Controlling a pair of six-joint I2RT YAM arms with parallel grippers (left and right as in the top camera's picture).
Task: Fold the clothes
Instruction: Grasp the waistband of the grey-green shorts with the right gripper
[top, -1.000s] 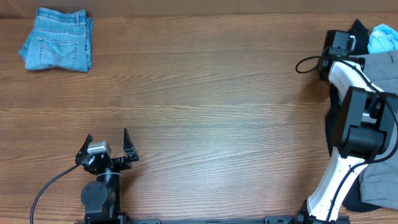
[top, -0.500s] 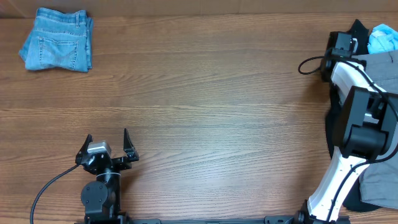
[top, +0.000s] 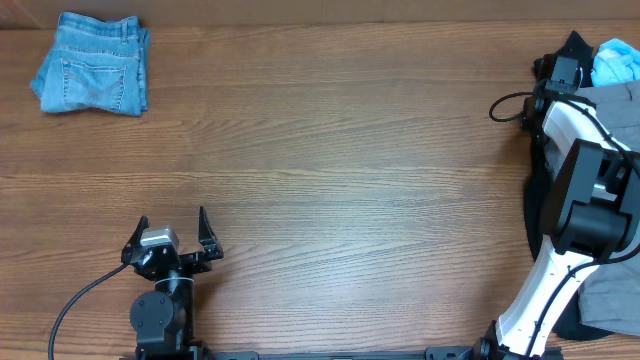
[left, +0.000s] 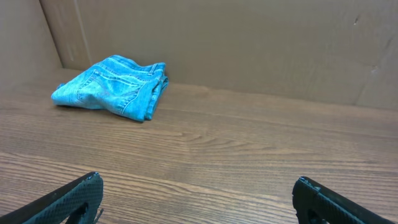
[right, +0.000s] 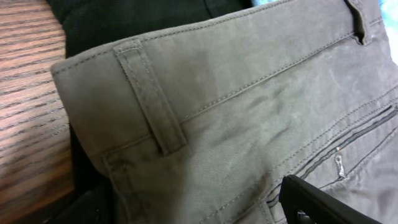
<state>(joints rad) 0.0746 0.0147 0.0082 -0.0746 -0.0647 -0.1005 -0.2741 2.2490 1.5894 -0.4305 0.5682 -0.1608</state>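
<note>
The grey shorts (right: 249, 106) fill the right wrist view, with the waistband, a belt loop and a zip pocket showing. In the overhead view they lie at the table's right edge (top: 618, 104), partly under my right arm. My right gripper (right: 205, 208) is open just above the shorts near the waistband corner, holding nothing. From overhead it sits at the far right back (top: 565, 62). My left gripper (top: 170, 235) is open and empty near the front left, with its fingertips wide apart in the left wrist view (left: 199, 193).
A folded blue denim bundle (top: 92, 77) lies at the back left and also shows in the left wrist view (left: 115, 93). A black garment (right: 124, 18) lies under the shorts. A light blue cloth (top: 615, 62) lies at the back right. A cardboard wall (left: 249, 43) stands behind the table.
My right wrist has moved right and slightly to the front, farther over the pile of clothes. The left arm has not moved.
</note>
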